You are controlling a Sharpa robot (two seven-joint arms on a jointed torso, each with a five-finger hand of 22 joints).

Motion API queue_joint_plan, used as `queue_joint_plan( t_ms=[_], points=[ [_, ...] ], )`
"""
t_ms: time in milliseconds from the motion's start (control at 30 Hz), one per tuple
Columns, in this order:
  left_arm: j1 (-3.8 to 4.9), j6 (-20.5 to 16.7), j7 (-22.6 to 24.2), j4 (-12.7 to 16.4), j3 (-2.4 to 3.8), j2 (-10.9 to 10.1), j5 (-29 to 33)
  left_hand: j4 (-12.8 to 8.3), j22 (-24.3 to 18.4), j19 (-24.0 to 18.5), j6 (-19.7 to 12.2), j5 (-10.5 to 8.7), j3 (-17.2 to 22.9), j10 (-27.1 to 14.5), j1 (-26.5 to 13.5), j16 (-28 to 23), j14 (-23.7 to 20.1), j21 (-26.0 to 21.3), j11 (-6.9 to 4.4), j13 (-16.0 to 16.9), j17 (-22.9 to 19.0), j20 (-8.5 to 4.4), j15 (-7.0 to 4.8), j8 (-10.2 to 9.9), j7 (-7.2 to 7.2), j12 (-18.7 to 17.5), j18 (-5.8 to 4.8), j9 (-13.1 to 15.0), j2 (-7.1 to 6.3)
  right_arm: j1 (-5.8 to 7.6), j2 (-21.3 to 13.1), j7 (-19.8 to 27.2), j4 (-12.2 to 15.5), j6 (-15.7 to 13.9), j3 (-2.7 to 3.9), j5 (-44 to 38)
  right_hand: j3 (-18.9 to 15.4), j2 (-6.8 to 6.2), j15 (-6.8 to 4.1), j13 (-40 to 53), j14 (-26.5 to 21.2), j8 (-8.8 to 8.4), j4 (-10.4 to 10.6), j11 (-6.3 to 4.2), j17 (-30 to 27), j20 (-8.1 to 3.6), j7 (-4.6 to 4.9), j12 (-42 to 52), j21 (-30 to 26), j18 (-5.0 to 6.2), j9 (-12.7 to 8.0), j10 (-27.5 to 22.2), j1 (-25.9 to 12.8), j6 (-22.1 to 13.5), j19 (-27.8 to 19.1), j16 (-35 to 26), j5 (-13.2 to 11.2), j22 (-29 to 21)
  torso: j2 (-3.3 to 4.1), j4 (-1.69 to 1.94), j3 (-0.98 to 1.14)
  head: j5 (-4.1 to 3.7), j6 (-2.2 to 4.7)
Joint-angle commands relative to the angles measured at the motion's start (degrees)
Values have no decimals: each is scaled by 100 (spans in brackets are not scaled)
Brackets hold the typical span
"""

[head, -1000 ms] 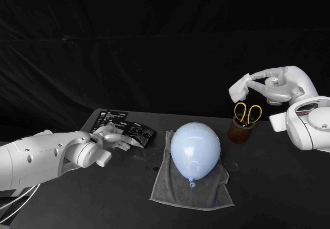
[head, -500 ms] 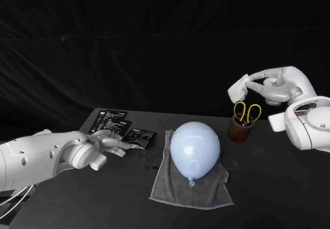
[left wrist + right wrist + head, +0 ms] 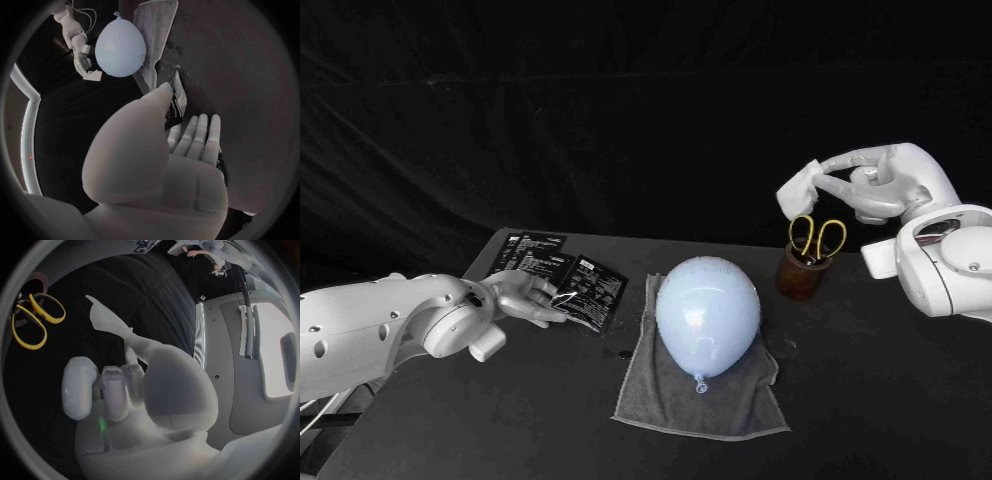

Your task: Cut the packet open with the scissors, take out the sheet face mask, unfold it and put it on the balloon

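Keep right hand (image 3: 877, 180) pinched on the white folded piece (image 3: 800, 187), scissors (image 3: 816, 237) just below it. Cannot tell the left hand's (image 3: 516, 295) grip on the packet (image 3: 596, 285) under its fingers (image 3: 199, 131). Probably best to let go there, then help unfold gently.

Black table (image 3: 877, 390) carries packets (image 3: 538, 247) at and just past the left hand's fingers (image 3: 542, 303), a towel (image 3: 711, 405) beside them, and a cup (image 3: 802, 284) below the right hand's fingers (image 3: 845, 186).
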Motion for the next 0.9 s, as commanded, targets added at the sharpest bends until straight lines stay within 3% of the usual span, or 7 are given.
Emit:
queue_joint_plan(
  t_ms=[33, 200, 400, 700, 800, 833, 900],
  points=[
    [86, 171, 425, 15, 13, -57, -383, 97, 21, -27, -83, 2, -24, -80, 78, 78, -85, -66, -1, 28, -6, -34, 5, 110, 648, 139, 184, 1, 1, -4, 7, -9, 1, 93, 1, -98, 4, -5, -27, 1146, 597, 26, -37, -12, 1505, -31, 0, 18, -22, -43, 300, 325, 31, 44, 0, 23, 39, 993, 1, -14, 7, -9, 7],
    [375, 196, 696, 10, 19, -227, -445, 223, -108, -418, -2, -4, -169, -228, 106, 150, -311, -413, 10, 57, -14, -24, 37, 272, 612, 321, 171, -22, -4, -11, 19, -36, 3, 148, -5, -107, 5, -8, -26, 1146, 597, 32, -44, -12, 1505, -30, 0, 18, -17, -44, 304, 325, 34, 42, 3, 23, 39, 995, 2, -16, 12, -21, 19],
    [687, 190, 811, 3, 20, -346, -477, 293, -128, -354, 145, -5, -154, -276, 143, 301, -382, -422, -31, 98, 8, -25, 18, 389, 805, 533, 175, -73, 4, -24, 46, -84, 11, 243, -10, -136, 5, -8, -26, 1146, 597, 32, -44, -12, 1505, -30, 0, 18, -17, -44, 304, 325, 34, 42, 3, 23, 39, 995, 1, -5, 11, -84, 38],
    [881, 28, 1062, 13, 22, -214, -424, 301, -48, 339, 612, -7, 28, -55, 84, 724, -151, -58, -176, 188, 70, -40, -111, 511, 831, 1014, 212, -248, 63, -37, 95, -168, 23, 399, -18, -171, 7, -10, -26, 1143, 597, 40, -52, -11, 1505, -30, 1, 13, -31, -41, 308, 322, 36, 38, -3, 23, 40, 990, 4, -5, 7, -154, 70],
    [903, -147, 1340, -37, 24, 33, -204, 239, 37, 870, 1052, -6, 450, 285, 134, 1016, 315, 219, -278, 203, 91, -73, -251, 417, 763, 1257, 333, -448, 150, -45, 118, -220, 35, 519, -21, -190, 7, -10, -26, 1143, 597, 40, -52, -11, 1505, -30, 1, 13, -31, -41, 308, 322, 36, 38, -3, 23, 40, 990, 9, -1, 1, -245, 115],
    [905, -189, 1434, -58, 24, 118, -126, 212, 67, 1032, 1238, -10, 612, 437, 123, 1115, 550, 298, -340, 187, 87, -90, -320, 329, 715, 1316, 419, -553, 167, -47, 126, -239, 39, 560, -22, -199, 7, -10, -26, 1142, 597, 40, -52, -11, 1505, -30, 2, 12, -32, -41, 309, 322, 36, 38, -4, 23, 40, 990, 8, -3, -1, -258, 124],
    [906, -279, 1723, -124, 27, 384, 107, 152, 173, 1450, 1581, -5, 964, 824, 86, 1287, 1127, 548, -481, 140, 75, -145, -496, 132, 588, 1391, 642, -747, 164, -53, 144, -284, 47, 657, -24, -223, 7, -9, -25, 1141, 597, 42, -54, -11, 1505, -30, 2, 9, -42, -39, 310, 321, 37, 37, -9, 23, 40, 986, 9, -7, -5, -414, 222]
  ],
)
